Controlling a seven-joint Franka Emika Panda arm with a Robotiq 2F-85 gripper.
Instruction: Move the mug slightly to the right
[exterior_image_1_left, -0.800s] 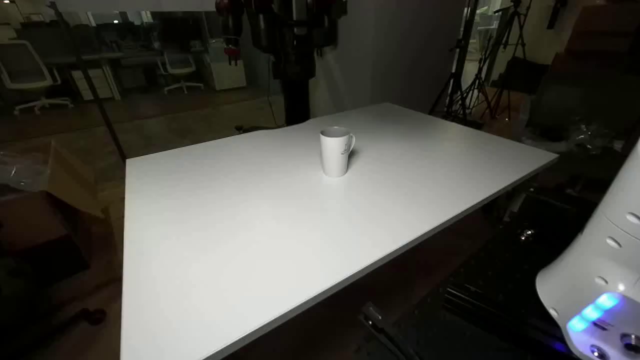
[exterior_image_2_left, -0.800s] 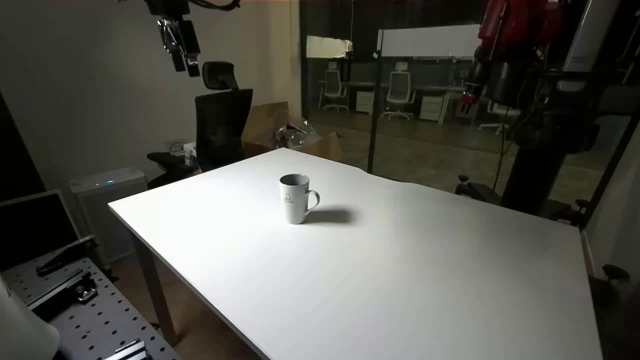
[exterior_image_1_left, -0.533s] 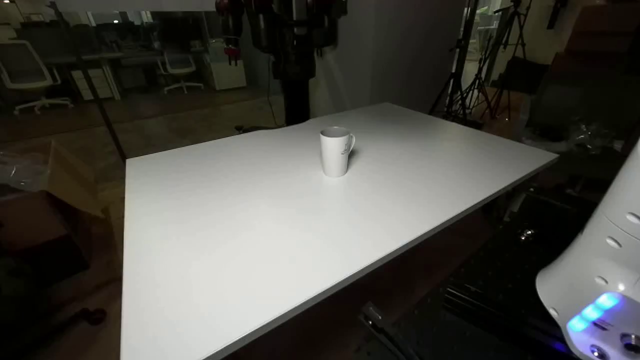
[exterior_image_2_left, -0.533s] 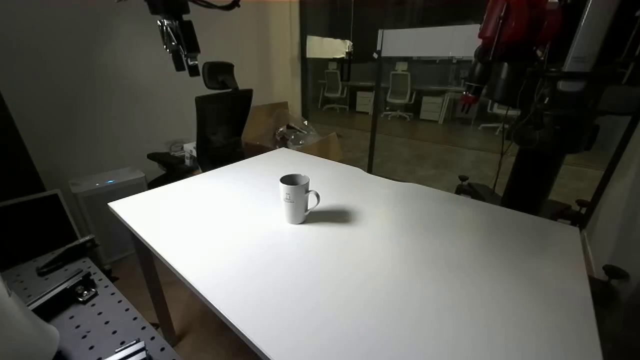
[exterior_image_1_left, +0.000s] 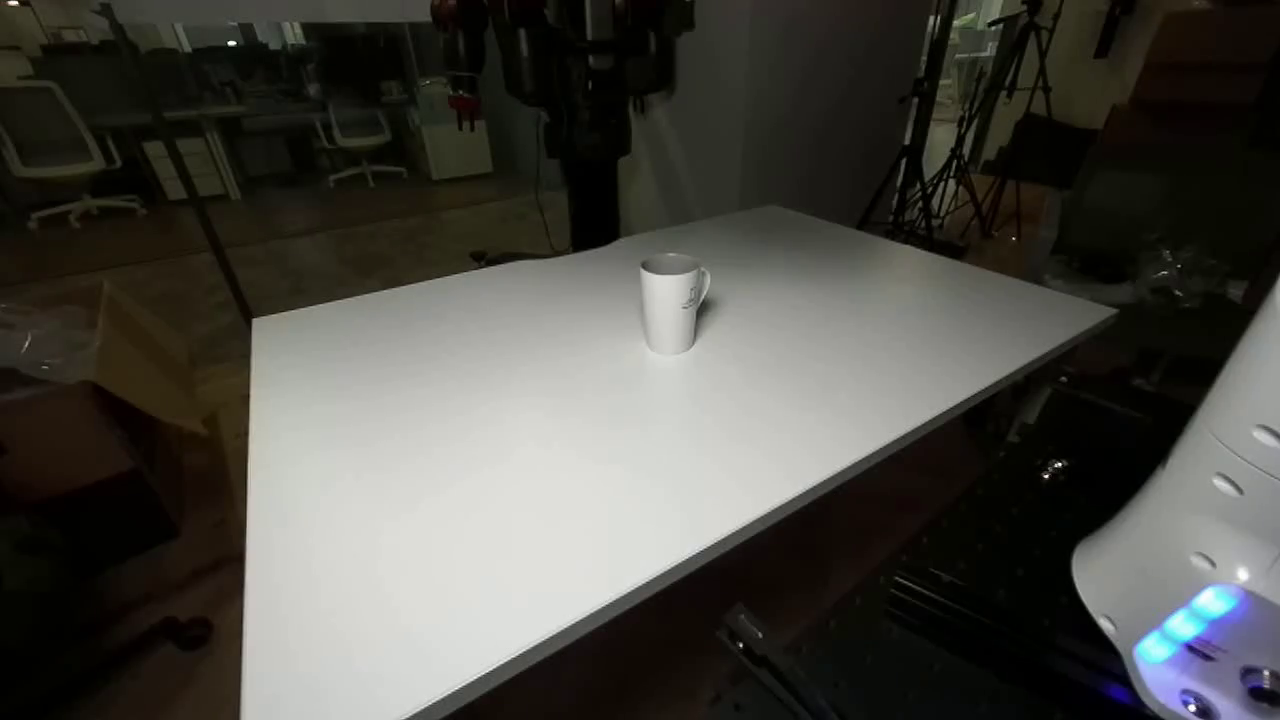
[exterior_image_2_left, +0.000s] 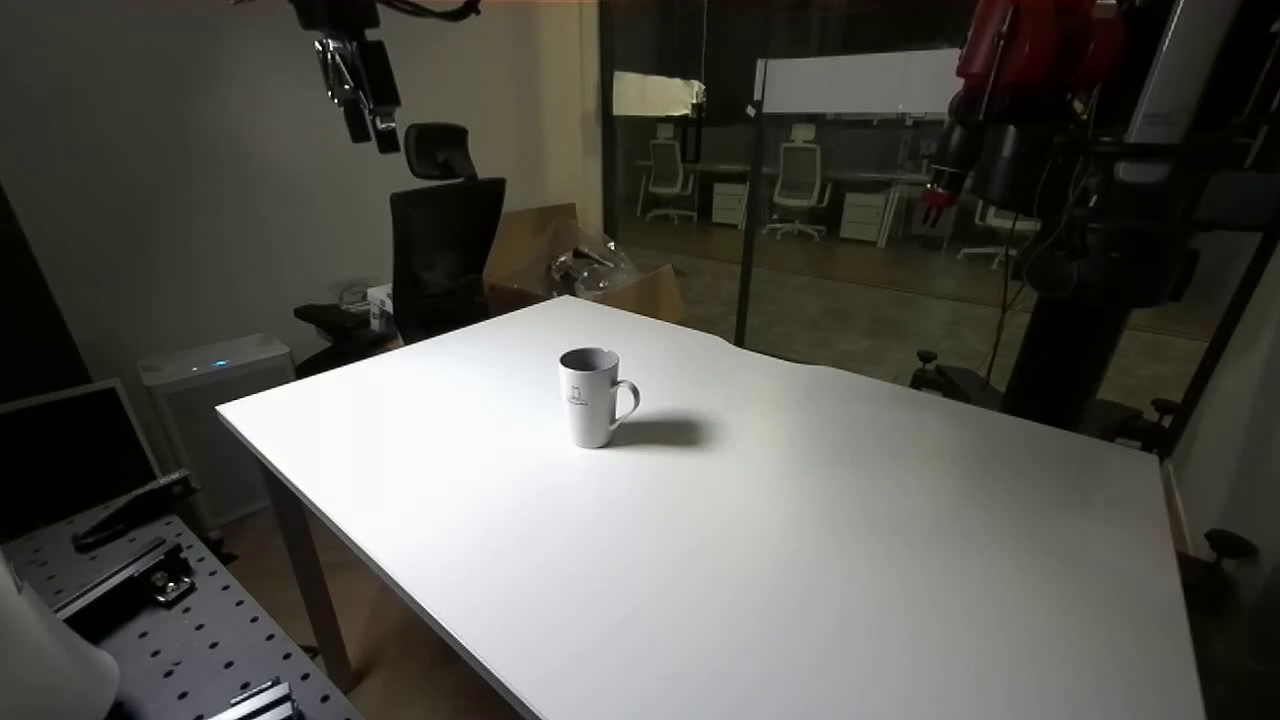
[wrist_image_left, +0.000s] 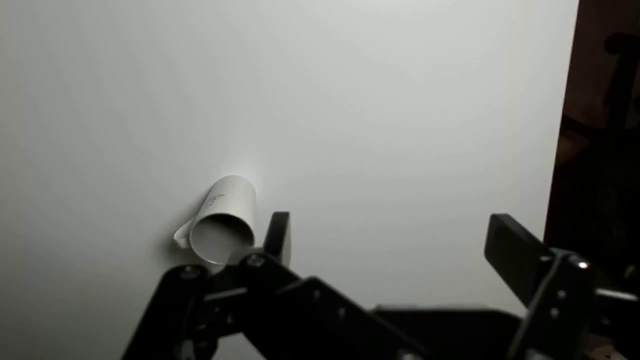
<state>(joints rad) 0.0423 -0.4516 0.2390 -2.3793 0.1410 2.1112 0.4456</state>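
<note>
A: There's the white mug (exterior_image_2_left: 588, 415), standing upright on the white table (exterior_image_2_left: 850, 560), near the middle of the frame in both exterior views!

B: And look at that handle (exterior_image_2_left: 635, 398), pointing right in both of them, with a small dark print on the mug's side.

A: A soft shadow (exterior_image_2_left: 665, 432) stretches right from its foot. Over to the wrist view: the mug sits lower left of the frame, its open mouth towards the camera, handle out to the left.

B: Then comes the gripper (wrist_image_left: 392, 237), along the bottom of that same view, and it's wide, really wide! The fingers (wrist_image_left: 510, 245) are spread far apart, the table's surface showing between them.

A: The finger on the left of the frame overlaps the mug's rim from there. Touching?

B: Well apart! In an exterior view the gripper hangs high in the upper left, clear above the table.

A: Further out, lower right of the frame in an exterior view: the robot's white base (exterior_image_1_left: 1180, 540), its lights glowing blue!

B: And beyond the table, a black office chair (exterior_image_2_left: 447, 245) upper left, a cardboard box (exterior_image_2_left: 525, 245) just to its right, and a red-and-black robot (exterior_image_2_left: 1030, 50) crowding the upper right!

A: Down the left edge, a dark screen (exterior_image_2_left: 75, 455).
</note>
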